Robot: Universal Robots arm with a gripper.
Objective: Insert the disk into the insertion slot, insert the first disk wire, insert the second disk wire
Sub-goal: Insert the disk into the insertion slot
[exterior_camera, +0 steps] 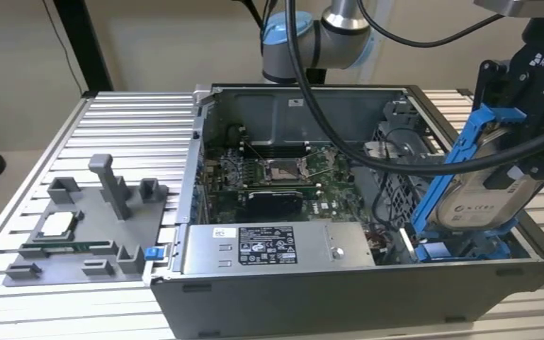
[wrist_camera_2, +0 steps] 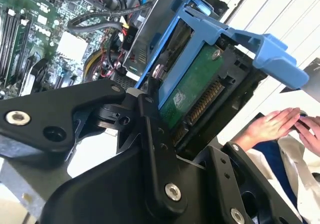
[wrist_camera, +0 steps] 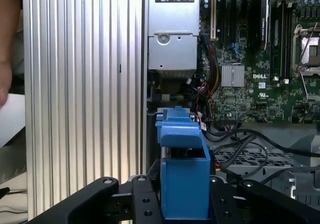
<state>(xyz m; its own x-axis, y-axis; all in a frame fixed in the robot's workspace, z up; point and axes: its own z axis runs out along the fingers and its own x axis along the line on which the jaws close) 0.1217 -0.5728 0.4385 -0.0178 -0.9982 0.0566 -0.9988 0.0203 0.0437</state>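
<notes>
My gripper (exterior_camera: 513,142) is shut on the disk (exterior_camera: 484,198), a silver drive with a white label in a bright blue frame (exterior_camera: 452,163). The disk hangs tilted, its lower end at the insertion slot (exterior_camera: 466,249), a grey bay with blue tabs at the case's front corner on the exterior view's right. In the second wrist view the black fingers (wrist_camera_2: 150,129) clamp the disk's sides, and its green circuit board (wrist_camera_2: 192,92) and connector edge face the camera. In the first wrist view the blue frame (wrist_camera: 182,174) stands between the two fingers (wrist_camera: 145,199). No disk wire can be told apart among the cables.
The open case holds a motherboard (exterior_camera: 272,177), a grey labelled power-supply box (exterior_camera: 263,248), a perforated cage (wrist_camera: 250,159) and black cables (exterior_camera: 385,156) beside the disk. A grey fixture tray (exterior_camera: 83,227) lies on the ribbed table. A person's hands (wrist_camera_2: 280,126) rest beyond the case.
</notes>
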